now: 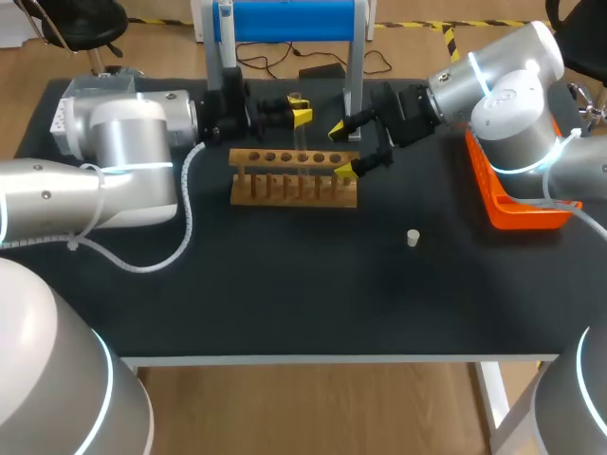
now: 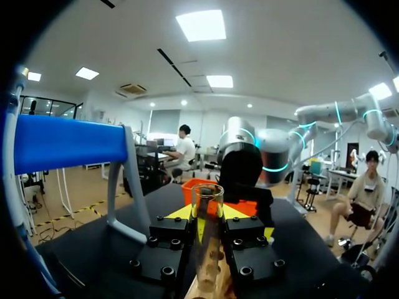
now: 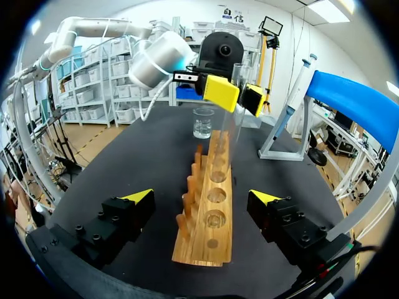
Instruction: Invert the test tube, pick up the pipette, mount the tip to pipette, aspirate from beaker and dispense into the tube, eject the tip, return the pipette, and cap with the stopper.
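Stopper (image 1: 413,237) lies alone on the table, nearest. Behind it, right gripper (image 1: 342,149) has its fingers spread wide at the end of the wooden rack (image 1: 294,180). Farther back, left gripper (image 1: 296,116) clamps the upright test tube (image 2: 207,212) above the rack.

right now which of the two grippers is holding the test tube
The left gripper: its yellow tips are shut on the upright test tube from both sides. The right gripper stands open at the wooden rack's end, gripping nothing.
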{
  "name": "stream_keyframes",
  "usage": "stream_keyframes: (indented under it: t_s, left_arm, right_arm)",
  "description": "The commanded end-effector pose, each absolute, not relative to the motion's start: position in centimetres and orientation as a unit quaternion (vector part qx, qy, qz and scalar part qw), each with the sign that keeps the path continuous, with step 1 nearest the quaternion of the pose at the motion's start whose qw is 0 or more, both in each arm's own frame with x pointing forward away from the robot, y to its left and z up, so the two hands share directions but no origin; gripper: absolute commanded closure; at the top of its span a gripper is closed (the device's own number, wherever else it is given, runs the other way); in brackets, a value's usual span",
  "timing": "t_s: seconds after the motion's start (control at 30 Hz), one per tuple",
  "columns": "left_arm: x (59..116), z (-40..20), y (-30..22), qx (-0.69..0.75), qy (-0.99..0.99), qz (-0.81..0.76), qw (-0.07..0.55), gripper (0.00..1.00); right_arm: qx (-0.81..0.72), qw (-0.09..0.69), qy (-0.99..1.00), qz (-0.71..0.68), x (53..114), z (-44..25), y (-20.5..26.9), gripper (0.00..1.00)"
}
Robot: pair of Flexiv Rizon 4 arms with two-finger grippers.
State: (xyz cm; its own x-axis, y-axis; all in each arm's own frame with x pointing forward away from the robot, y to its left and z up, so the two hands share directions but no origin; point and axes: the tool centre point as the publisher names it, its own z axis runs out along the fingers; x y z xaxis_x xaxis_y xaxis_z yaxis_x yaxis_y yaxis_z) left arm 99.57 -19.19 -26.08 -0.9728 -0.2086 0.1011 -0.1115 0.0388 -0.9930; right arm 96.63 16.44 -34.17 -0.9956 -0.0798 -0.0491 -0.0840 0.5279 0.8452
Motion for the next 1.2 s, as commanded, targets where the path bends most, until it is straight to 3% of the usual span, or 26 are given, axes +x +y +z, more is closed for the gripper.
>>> stream_keyframes:
  t_s: [0.03, 1.1, 1.13, 1.17, 1.2]
  left_arm:
    - [99.66, -26.30, -19.45, -0.109, 0.721, -0.683, 0.034, 1.00]
    - [99.23, -26.33, -19.74, -0.077, 0.741, -0.663, 0.067, 1.00]
    - [99.24, -26.33, -19.77, -0.078, 0.742, -0.663, 0.067, 0.27]
    - [99.23, -26.33, -19.77, -0.078, 0.742, -0.662, 0.067, 0.00]
    - [99.24, -26.34, -19.77, -0.078, 0.743, -0.662, 0.067, 0.00]
  right_arm:
    - [-0.047, 0.002, 0.874, 0.484, 96.63, -34.20, 16.40, 0.00]
    - [-0.047, 0.002, 0.874, 0.484, 96.63, -34.20, 16.40, 0.00]
    - [-0.047, 0.002, 0.874, 0.484, 96.63, -34.20, 16.40, 0.00]
    - [-0.047, 0.002, 0.874, 0.484, 96.63, -34.20, 16.40, 0.00]
    - [-0.047, 0.002, 0.874, 0.484, 96.63, -34.20, 16.40, 0.00]
